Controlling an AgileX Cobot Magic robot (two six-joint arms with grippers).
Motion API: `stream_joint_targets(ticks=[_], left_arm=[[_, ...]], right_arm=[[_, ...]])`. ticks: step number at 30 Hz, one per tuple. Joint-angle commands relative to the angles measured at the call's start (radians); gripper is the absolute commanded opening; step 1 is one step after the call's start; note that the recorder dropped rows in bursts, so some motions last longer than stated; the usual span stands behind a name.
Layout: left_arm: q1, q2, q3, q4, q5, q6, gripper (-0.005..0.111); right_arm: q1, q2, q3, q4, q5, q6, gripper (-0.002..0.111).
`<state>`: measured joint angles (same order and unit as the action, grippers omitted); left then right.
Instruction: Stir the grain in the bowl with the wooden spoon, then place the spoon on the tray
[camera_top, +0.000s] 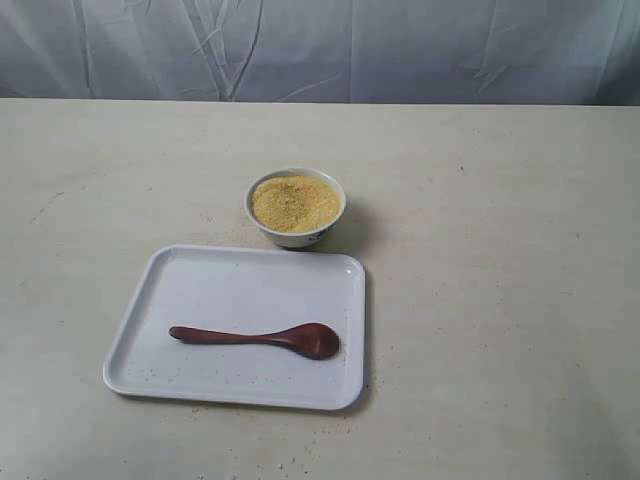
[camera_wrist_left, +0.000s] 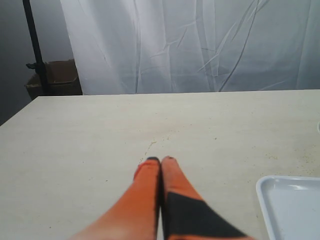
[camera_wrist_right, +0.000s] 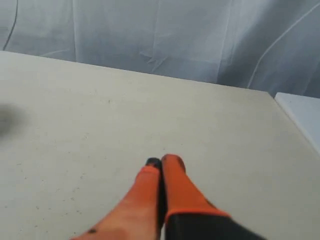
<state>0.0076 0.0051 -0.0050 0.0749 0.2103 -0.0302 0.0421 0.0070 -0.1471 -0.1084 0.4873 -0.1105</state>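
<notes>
The spoon lies crosswise on the tray.
Handle points to the left arm's side; left fingers and right fingers clenched, empty.

text: none legible | bowl side markings: too small to read

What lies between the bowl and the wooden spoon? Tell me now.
In the exterior view, only the far rim and bare white floor of the tray lie between the bowl and the wooden spoon.
</notes>
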Motion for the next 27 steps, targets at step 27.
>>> stream_joint_targets(ticks=[27], left_arm=[[0.001,-0.005,0.005,-0.003,-0.003,-0.003,0.0]], right_arm=[[-0.006,-0.007,0.147,0.117,-0.123,-0.003,0.0]])
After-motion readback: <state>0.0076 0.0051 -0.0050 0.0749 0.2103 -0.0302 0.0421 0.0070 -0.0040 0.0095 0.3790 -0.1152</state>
